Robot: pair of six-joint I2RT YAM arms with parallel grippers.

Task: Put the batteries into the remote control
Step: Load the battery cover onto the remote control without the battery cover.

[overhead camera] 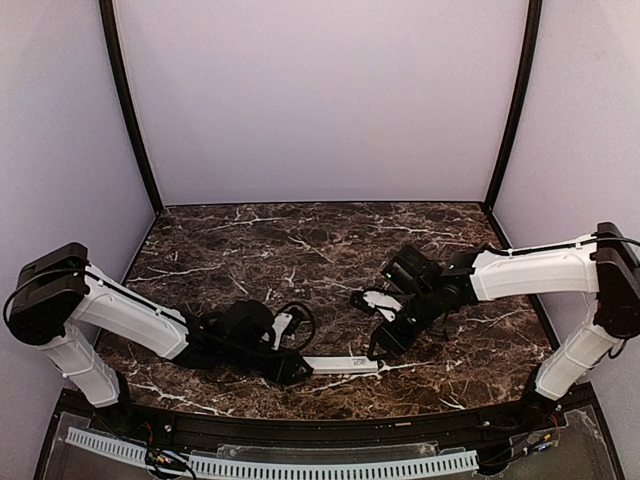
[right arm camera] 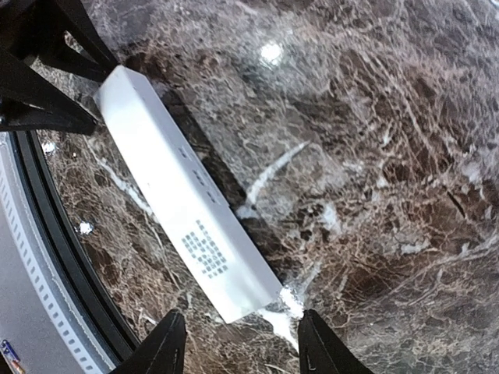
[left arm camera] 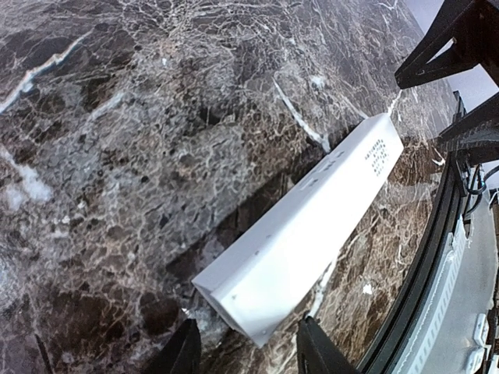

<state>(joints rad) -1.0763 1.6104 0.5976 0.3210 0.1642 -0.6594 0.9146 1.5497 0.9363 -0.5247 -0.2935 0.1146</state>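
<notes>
Where the marble table (overhead camera: 300, 240) runs toward its near edge, the remote control (overhead camera: 340, 365) is seen lying flat, its length set left to right, well short of the table's middle. A block of small grey print (right arm camera: 204, 253) is carried on its upper face, toward the right end.

The left gripper (overhead camera: 296, 368) is brought low at the remote's left end. In the left wrist view its two fingers (left arm camera: 183, 354) are held apart, and the squared white end of the remote is framed between them, just ahead of the tips. A strip of marble is seen on either side of that end, so no clamping is shown (whether a fingertip brushes a lower corner cannot be told).

The right gripper (overhead camera: 383, 350) is set at the opposite, right end, tilted down toward the table. In the right wrist view its fingers (right arm camera: 316, 343) are likewise spread, wider than the remote, and the printed end is placed between them without being pinched; marble is visible in the gaps on both sides.

Nothing is held by either gripper. The remote is borne by the table alone, and the two grippers are pointed at each other along its length.
</notes>
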